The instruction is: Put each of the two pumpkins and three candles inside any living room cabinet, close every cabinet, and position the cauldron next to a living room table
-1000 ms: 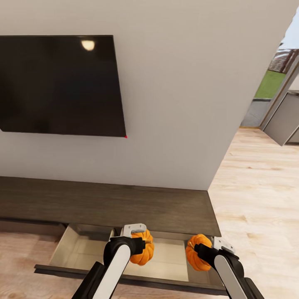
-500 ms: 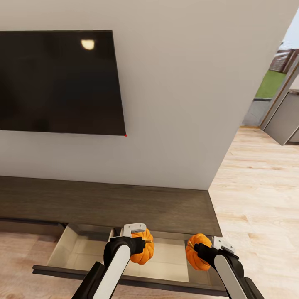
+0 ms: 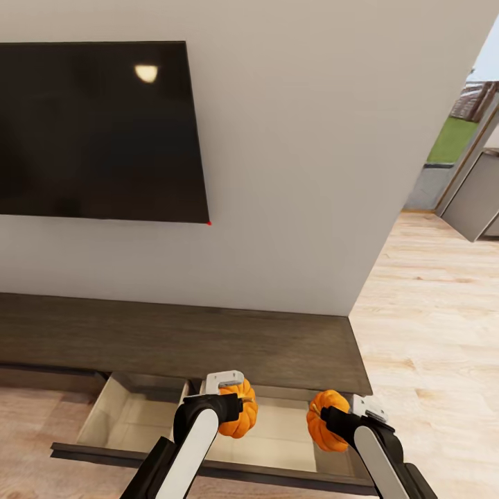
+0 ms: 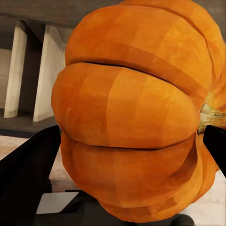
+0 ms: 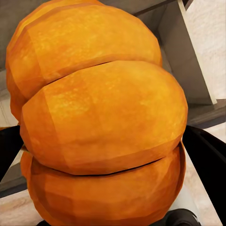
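Two orange ribbed pumpkins hang over the open drawer (image 3: 138, 419) of the long dark-brown cabinet (image 3: 180, 339). My left gripper (image 3: 232, 409) is shut on one pumpkin (image 3: 242, 416), which looms large in the left wrist view (image 4: 136, 113), black fingers (image 4: 28, 169) on both sides. My right gripper (image 3: 333, 424) is shut on the other pumpkin (image 3: 322, 419), seen close in the right wrist view (image 5: 103, 122). The drawer's pale beige inside lies below both pumpkins. Candles, cauldron and table are out of view.
A large black television (image 3: 97, 132) hangs on the white wall above the cabinet. Light wood floor (image 3: 430, 333) stretches to the right, towards a doorway with grey units (image 3: 478, 201) and greenery outside. The drawer's dark front (image 3: 208, 468) juts out towards me.
The head view has shifted slightly, the television sitting higher in the picture. Both pumpkins stay held over the open drawer, the right one a touch further left.
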You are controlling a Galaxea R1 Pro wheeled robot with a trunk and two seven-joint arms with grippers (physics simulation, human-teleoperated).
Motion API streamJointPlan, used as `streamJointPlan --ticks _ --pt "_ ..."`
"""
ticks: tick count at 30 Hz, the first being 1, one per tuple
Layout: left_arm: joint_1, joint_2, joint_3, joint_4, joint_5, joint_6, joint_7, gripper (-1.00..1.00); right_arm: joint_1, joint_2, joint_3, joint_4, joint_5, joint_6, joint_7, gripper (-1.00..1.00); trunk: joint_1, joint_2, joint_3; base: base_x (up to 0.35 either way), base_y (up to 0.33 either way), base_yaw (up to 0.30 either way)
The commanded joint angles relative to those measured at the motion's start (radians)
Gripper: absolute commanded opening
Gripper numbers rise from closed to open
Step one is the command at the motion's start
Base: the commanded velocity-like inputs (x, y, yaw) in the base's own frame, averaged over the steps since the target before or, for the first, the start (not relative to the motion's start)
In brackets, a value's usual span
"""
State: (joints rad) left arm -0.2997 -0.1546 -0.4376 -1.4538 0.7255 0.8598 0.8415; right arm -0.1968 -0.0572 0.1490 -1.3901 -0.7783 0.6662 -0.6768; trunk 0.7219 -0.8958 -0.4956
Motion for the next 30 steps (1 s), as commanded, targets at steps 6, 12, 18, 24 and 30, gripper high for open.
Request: streamJointPlan --ticks 6,12,18,24,30 --pt "-0.001 0.001 -0.001 -0.001 0.006 0.002 0.011 -1.00 -0.001 -0.001 0.001 -0.002 -0.009 0.001 -0.012 -1.00 0.023 -0.043 -0.020 0.000 0.000 0.000" --pt "-0.001 0.001 -0.001 0.000 0.007 0.002 0.010 -1.00 -0.001 0.000 0.001 -0.002 -0.010 0.001 -0.012 -1.00 0.046 -0.085 -0.039 0.000 0.000 -0.151" --pt "-0.001 0.001 -0.001 0.000 0.007 0.002 0.010 -1.00 -0.001 0.000 0.001 -0.003 -0.010 0.001 -0.012 -1.00 0.069 -0.127 -0.058 0.000 0.000 -0.030" --pt "-0.001 0.001 -0.001 0.000 0.007 0.002 0.010 -1.00 -0.001 0.000 0.001 -0.002 -0.011 0.002 -0.012 -1.00 0.092 -0.169 -0.076 0.000 0.000 -0.006" --pt "-0.001 0.001 -0.001 0.001 0.006 0.002 0.010 -1.00 -0.001 0.000 0.001 -0.003 -0.010 0.001 -0.012 -1.00 0.115 -0.211 -0.096 0.000 0.000 -0.142"
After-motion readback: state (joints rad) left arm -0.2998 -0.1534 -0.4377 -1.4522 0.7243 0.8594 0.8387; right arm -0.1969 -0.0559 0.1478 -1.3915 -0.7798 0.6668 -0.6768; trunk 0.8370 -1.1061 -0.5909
